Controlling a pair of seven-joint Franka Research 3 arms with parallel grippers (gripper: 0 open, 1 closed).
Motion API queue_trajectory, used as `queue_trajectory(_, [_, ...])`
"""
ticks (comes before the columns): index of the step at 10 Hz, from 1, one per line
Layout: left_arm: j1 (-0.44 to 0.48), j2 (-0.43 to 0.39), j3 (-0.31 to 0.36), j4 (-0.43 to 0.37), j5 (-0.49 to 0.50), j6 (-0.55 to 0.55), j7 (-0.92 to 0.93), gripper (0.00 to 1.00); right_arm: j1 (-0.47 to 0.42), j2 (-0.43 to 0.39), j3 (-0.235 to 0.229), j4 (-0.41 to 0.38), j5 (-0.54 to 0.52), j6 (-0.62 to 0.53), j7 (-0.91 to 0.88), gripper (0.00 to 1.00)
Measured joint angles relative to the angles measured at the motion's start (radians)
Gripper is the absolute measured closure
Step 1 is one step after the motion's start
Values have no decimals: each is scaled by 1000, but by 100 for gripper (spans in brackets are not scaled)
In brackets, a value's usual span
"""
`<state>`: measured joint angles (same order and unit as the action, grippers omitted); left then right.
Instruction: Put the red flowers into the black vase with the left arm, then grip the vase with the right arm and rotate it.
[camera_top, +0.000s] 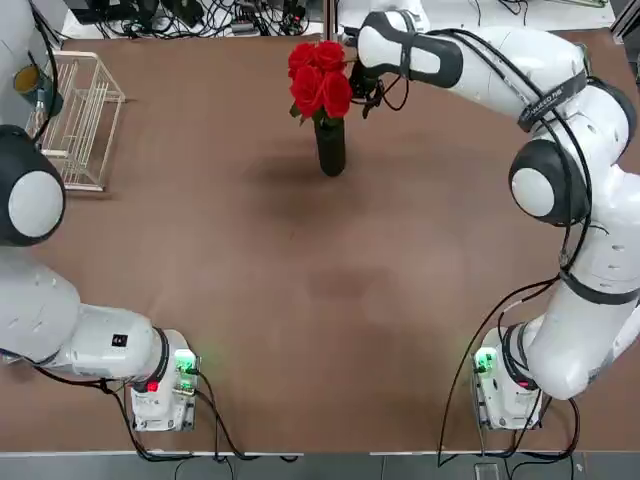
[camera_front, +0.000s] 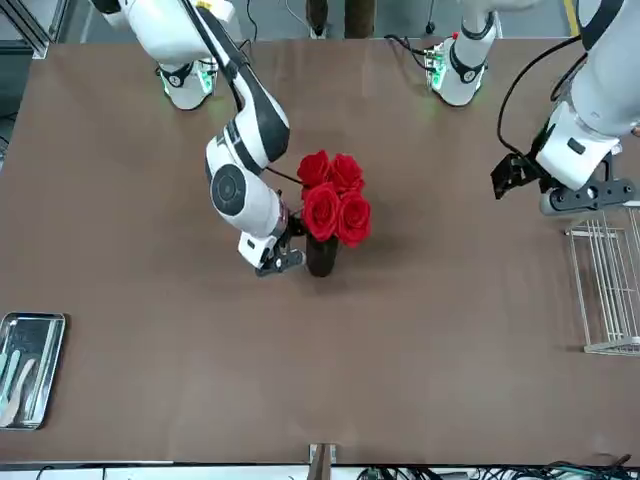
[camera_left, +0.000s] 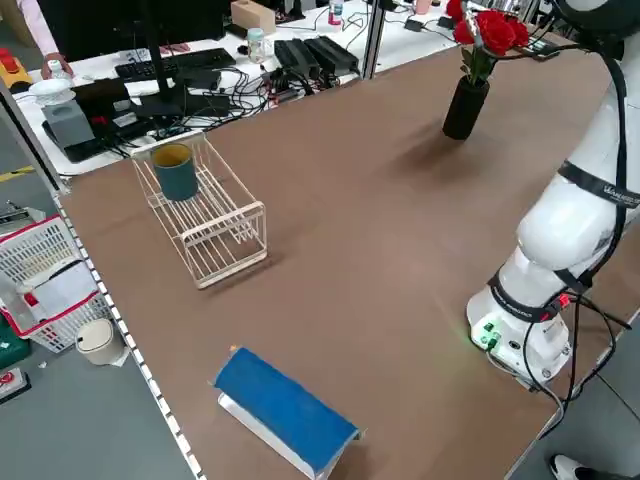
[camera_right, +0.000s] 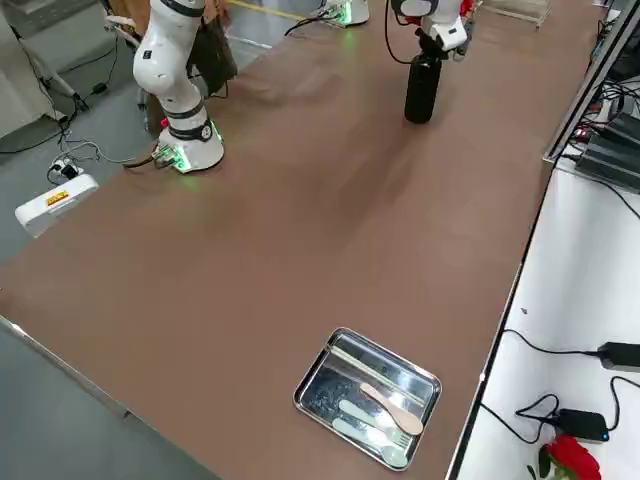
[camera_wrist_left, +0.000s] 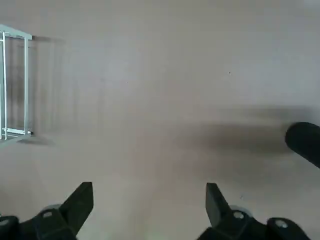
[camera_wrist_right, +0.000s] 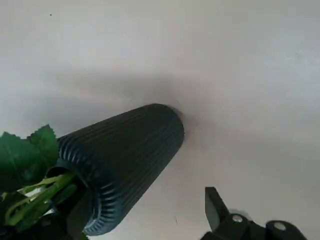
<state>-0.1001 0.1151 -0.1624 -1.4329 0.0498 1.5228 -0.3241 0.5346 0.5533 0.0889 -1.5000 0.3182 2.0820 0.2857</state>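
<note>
The left tool (camera_wrist_left: 149, 202) is held wide open and empty over bare table (camera_top: 300, 300), beside the wire rack (camera_top: 85, 120). At mid-table the red flowers (camera_top: 320, 78) are seated in the upright black vase (camera_top: 330, 147). The right tool (camera_front: 283, 248) is held wide open beside the vase, gripping nothing.

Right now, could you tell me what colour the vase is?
Black vase, finely ribbed; clearest in the right wrist view.

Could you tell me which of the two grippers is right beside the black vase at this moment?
The right gripper, jaws open beside the black vase holding the red flowers. The left gripper hangs far off, near the wire rack.
</note>
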Motion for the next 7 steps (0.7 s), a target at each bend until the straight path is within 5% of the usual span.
queue_trajectory(7, [-8, 16, 2, 0, 0, 0, -1, 0, 1, 1, 9, -19, 17, 23, -7, 0])
